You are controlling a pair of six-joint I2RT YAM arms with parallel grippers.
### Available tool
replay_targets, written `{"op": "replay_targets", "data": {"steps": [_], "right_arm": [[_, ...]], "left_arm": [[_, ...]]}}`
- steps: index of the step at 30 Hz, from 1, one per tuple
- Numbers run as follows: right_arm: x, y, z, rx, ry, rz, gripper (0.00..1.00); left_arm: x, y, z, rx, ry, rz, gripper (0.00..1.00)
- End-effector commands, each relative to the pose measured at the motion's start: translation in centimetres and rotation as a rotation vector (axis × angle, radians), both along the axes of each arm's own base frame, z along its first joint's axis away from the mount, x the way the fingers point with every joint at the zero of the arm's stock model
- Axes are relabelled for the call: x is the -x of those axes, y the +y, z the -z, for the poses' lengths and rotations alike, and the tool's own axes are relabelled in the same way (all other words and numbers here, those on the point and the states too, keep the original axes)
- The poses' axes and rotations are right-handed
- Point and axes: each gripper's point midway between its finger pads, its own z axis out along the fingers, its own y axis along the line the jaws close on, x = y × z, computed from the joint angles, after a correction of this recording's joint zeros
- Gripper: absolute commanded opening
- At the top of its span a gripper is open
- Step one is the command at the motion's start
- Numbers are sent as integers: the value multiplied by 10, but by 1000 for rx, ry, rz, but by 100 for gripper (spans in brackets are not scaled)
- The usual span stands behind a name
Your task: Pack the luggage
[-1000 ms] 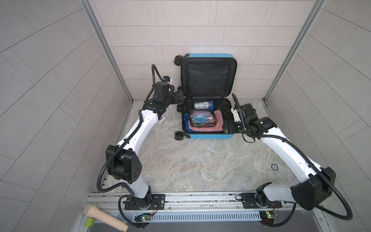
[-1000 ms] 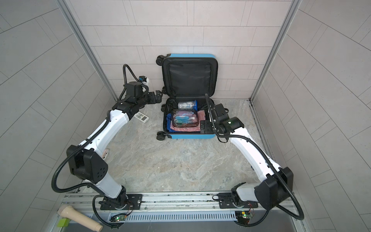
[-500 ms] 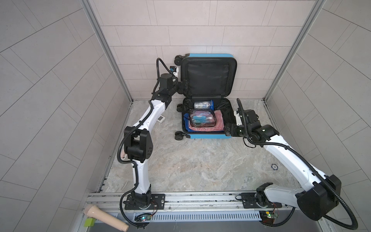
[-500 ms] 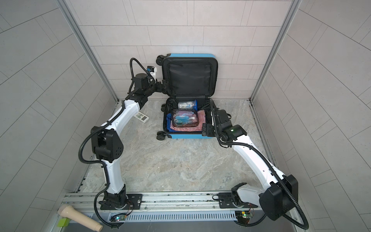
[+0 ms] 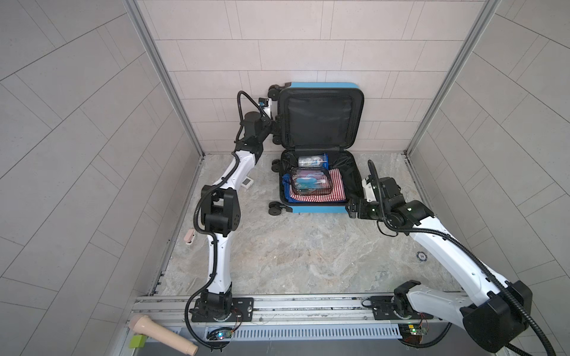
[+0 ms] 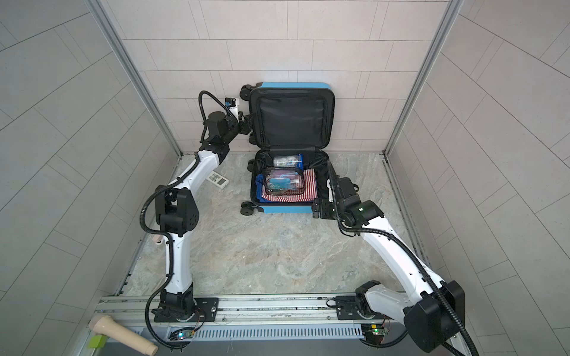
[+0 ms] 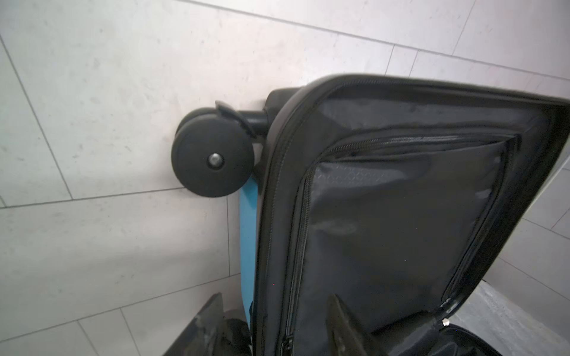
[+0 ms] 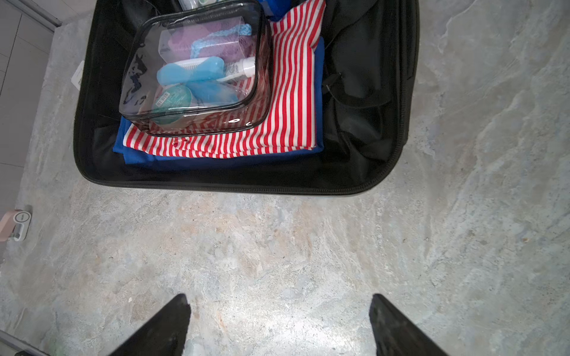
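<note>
"Blue luggage (image 5: 317, 210): where does it stand?" asks the supervisor.

"At the back edge of the floor (image 5: 293, 252), about midway along it. The base lies flat and the lid (image 5: 320, 117) is upright against the back wall (image 5: 308, 55). Inside the base, a clear toiletry pouch (image 8: 197, 71) rests on a red-striped cloth (image 8: 293, 92), which lies on a blue cloth (image 8: 216, 158). I judge loading to be finished and the step in hand to be closing the lid."

"Grippers?"

"The left gripper (image 7: 276, 296) is at the lid's left rim, near a wheel (image 7: 212, 157). Its fingers stand apart, one behind the rim and one on the lining side. No firm contact is visible. The right gripper (image 8: 279, 296) hangs over bare floor just in front of the base's front right corner, fingers spread wide and holding nothing."

"Next move?"

"The left must pinch that rim, clear of the wheel housing, then swing the lid forward and down on its hinge. The right should keep out of the base's opening, or brace the front wall so the base does not slide. The zipper follows. One concern: I cannot tell whether the pouch stack sits below the rim. If it stands proud, the lid may not seat."
</note>
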Motion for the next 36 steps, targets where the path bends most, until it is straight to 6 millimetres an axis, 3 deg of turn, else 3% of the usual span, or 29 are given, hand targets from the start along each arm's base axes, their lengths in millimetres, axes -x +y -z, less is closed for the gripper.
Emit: {"op": "replay_targets", "data": {"steps": [1, 9, 14, 19, 29, 36], "right_arm": [[5, -2, 7, -15, 24, 23, 92], [10, -1, 11, -38, 41, 27, 92], [13, 0, 17, -55, 56, 35, 92], [15, 2, 20, -72, 67, 38, 92], [12, 4, 23, -75, 77, 40, 92], [11, 5, 24, -80, 82, 43, 92]], "left_arm": [[1, -6, -36, 6, -145, 36, 57], [-11, 2, -47, 9, -208, -29, 54], [-16, 4, -56, 29, -235, -50, 43], [-22, 7, -53, 30, -232, -70, 37], [-26, -13, -46, 17, -229, -31, 35], [-29, -18, -44, 9, -231, -53, 23]]}}
